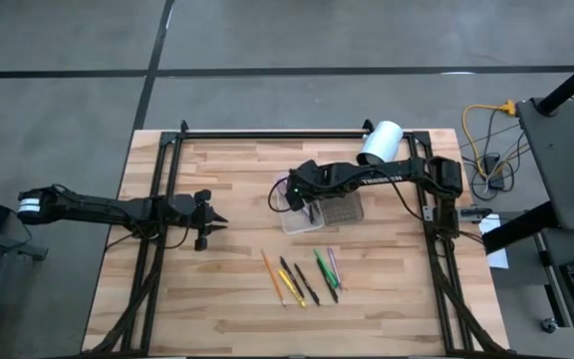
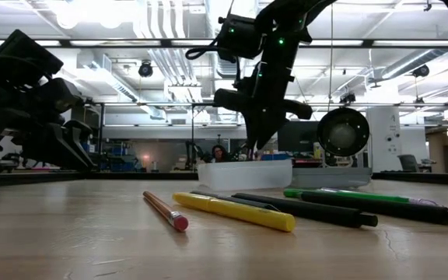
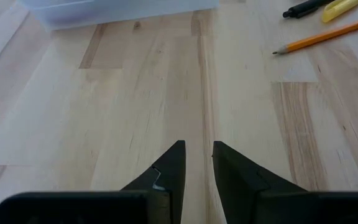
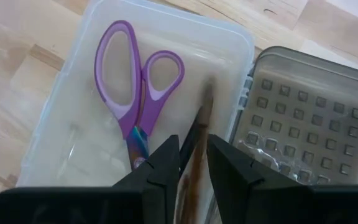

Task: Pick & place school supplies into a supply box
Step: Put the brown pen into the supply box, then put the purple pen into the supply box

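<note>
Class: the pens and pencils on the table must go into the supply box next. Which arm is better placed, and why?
Probably the left: left gripper is open, empty, low beside the pencils. Right gripper is busy over the supply box, a dark pencil between its fingers.

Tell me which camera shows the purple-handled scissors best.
The right wrist view: the purple-handled scissors lie mostly visible inside the clear plastic supply box. In the high view the right arm covers them; the low view shows only the box wall; the left wrist view shows none.
</note>
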